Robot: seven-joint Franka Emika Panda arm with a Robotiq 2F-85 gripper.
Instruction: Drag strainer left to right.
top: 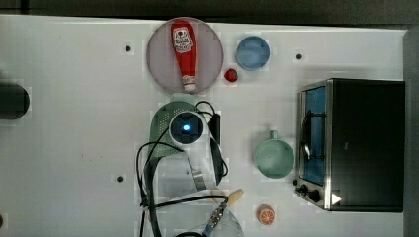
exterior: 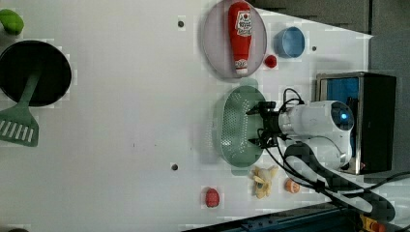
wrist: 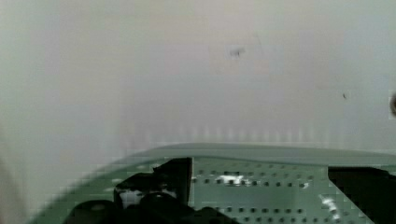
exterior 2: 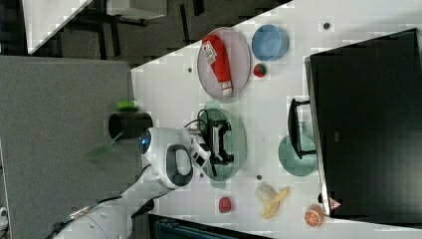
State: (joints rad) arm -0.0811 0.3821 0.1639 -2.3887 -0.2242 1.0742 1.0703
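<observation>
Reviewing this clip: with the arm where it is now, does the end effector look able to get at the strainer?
Probably yes. The end effector is open over the strainer, its fingers spread above the perforated floor, and nothing lies between them. The ketchup bottle and banana sit off to the sides.

one strainer (exterior: 238, 126), one mug (top: 274, 157), one banana (exterior: 263, 181)

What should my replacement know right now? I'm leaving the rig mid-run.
Claw: open, holding nothing, poised over the strainer, fingers spread across its bowl.
Strainer: on the table below the ketchup plate in the left view; the mug stands apart, to the top view's right.
Done: approach to the strainer.
Left: hook or grip the strainer, drag it sideways, release.
</observation>
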